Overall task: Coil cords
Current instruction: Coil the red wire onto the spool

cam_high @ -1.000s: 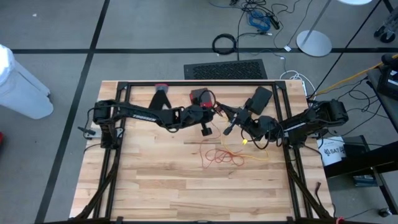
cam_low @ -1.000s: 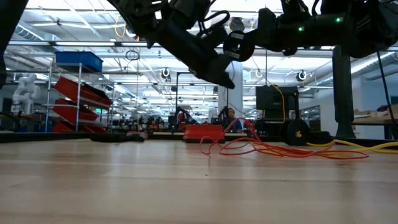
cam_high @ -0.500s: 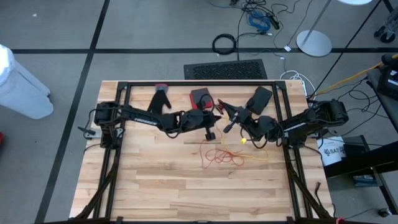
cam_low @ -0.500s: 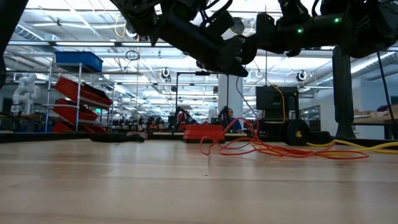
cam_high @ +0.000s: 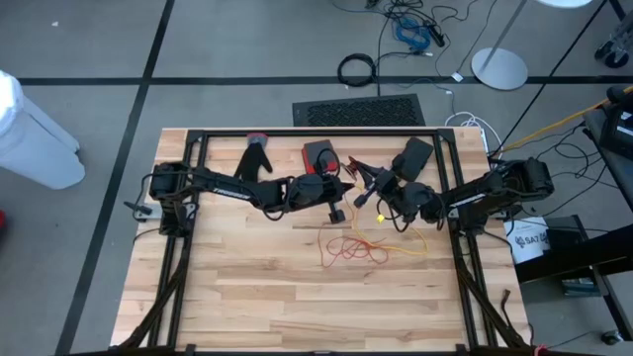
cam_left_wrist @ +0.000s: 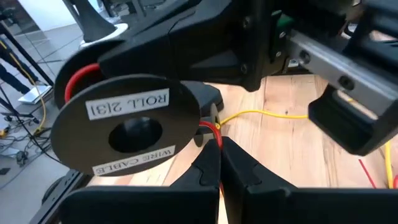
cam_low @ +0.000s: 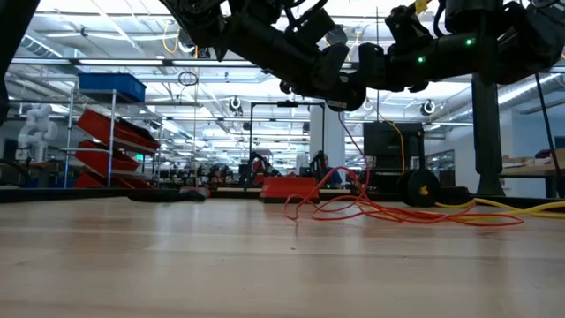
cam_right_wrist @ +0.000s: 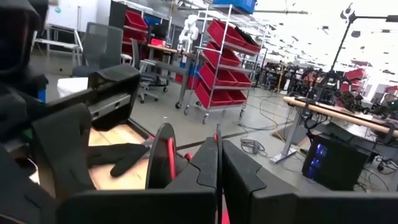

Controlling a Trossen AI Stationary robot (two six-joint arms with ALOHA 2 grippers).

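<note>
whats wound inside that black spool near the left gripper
Red cord shows between the flanges of the black spool, trailing out to the shut left gripper. How much is wound stays hidden behind the flange.

We see our left gripper (cam_left_wrist: 219,163) pinching a red cord (cam_left_wrist: 211,129) beside a black labelled spool (cam_left_wrist: 127,127).
</note>
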